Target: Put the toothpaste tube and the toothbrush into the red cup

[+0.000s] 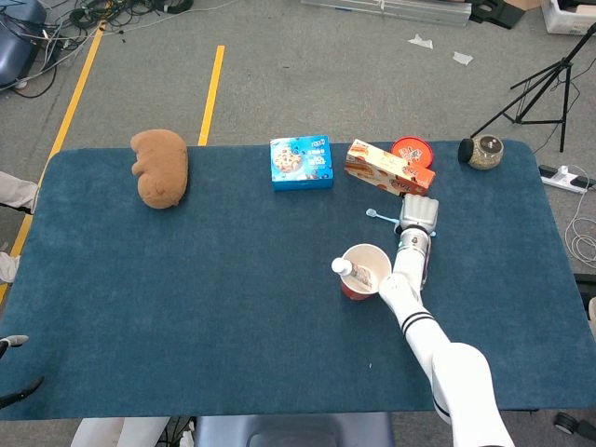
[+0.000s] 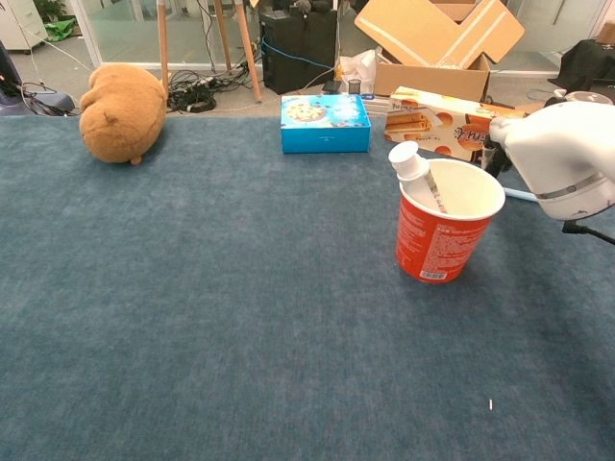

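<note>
The red cup (image 1: 365, 271) stands upright right of the table's middle, with the toothpaste tube (image 1: 346, 268) leaning inside it, white cap up. The chest view shows that cup (image 2: 437, 240) and tube cap (image 2: 405, 159) too. A light blue toothbrush (image 1: 375, 214) lies flat on the cloth just behind the cup. My right hand (image 1: 418, 214) rests back-up over its handle, and its fingers are hidden beneath. In the chest view my white right forearm (image 2: 565, 161) covers the hand, and a bit of toothbrush handle (image 2: 515, 195) shows below it. Two fingertips of my left hand (image 1: 17, 389) show apart at the lower left edge, holding nothing.
Along the far edge lie a brown plush toy (image 1: 160, 168), a blue box (image 1: 301, 162), an orange biscuit box (image 1: 389, 169), a red round lid (image 1: 413, 150) and a small jar (image 1: 483, 152). The blue tablecloth (image 1: 214, 279) spreads wide to the cup's left.
</note>
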